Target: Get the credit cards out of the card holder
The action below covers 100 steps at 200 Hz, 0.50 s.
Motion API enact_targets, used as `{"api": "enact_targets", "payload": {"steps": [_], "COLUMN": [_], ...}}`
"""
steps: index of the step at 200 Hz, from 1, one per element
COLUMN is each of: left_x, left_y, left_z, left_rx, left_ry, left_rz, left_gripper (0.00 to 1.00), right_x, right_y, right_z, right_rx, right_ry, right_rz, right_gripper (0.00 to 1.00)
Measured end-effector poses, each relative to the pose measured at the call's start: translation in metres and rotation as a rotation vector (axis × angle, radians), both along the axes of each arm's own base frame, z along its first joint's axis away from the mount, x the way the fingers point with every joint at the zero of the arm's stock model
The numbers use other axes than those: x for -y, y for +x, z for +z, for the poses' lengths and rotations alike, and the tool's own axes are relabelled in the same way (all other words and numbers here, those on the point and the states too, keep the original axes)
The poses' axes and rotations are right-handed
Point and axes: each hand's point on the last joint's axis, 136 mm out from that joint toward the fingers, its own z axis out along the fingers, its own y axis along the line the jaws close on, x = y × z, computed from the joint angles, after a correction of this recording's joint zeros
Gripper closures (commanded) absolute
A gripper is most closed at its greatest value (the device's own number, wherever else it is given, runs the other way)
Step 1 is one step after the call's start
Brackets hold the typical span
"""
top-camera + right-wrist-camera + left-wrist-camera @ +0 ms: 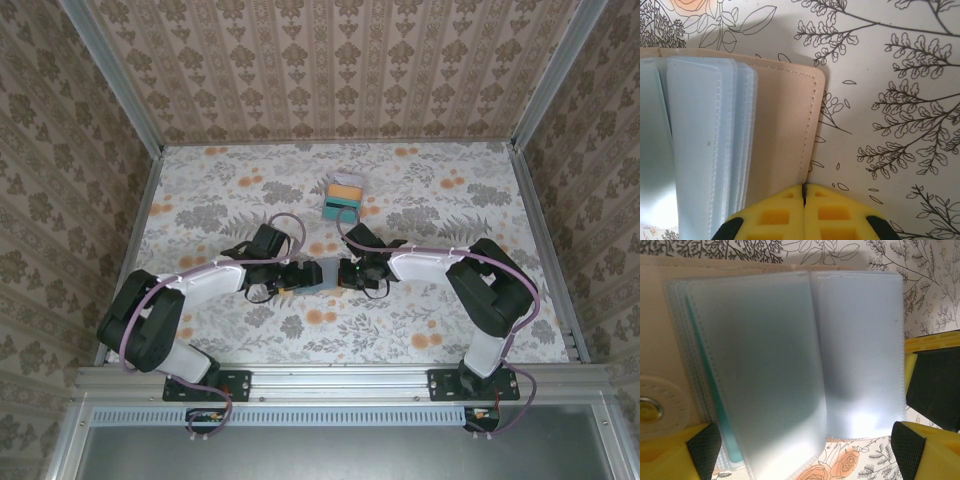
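The card holder (325,272) lies open on the table between my two grippers. In the left wrist view its frosted grey-blue sleeves (790,365) fan out over the tan cover (660,340). A teal credit card (707,390) shows edge-on inside a left sleeve. My left gripper (807,457) is open, with one fingertip on either side of the sleeves. My right gripper (804,195) is shut on the right edge of the holder's tan cover (785,120). An orange card (346,185) and a teal card (340,208) lie stacked farther back.
The floral tablecloth (450,310) covers the table, with patterned walls (340,70) on three sides. Both arms meet near the middle of the table, their elbows out toward the left and right edges.
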Motion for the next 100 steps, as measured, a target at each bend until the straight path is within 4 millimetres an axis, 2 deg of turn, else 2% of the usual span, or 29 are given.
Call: {"api": "enact_targets", "payload": {"steps": [46, 67, 100], "left_x": [0.009, 0.013, 0.016], "left_y": [-0.003, -0.003, -0.003], "left_z": [0.006, 0.009, 0.014], "left_rx": [0.006, 0.014, 0.027], "left_ry": [-0.03, -0.039, -0.049], "left_rz": [-0.029, -0.04, -0.046], "left_gripper": [0.08, 0.03, 0.03], "right_x": [0.0, 0.0, 0.001], "right_y": [0.0, 0.0, 0.001], "right_z": [0.0, 0.0, 0.0], "right_rx": [0.0, 0.0, 0.005], "right_ry": [0.001, 0.001, -0.004], "right_rz": [0.0, -0.003, -0.01], "right_gripper": [0.92, 0.92, 0.88]}}
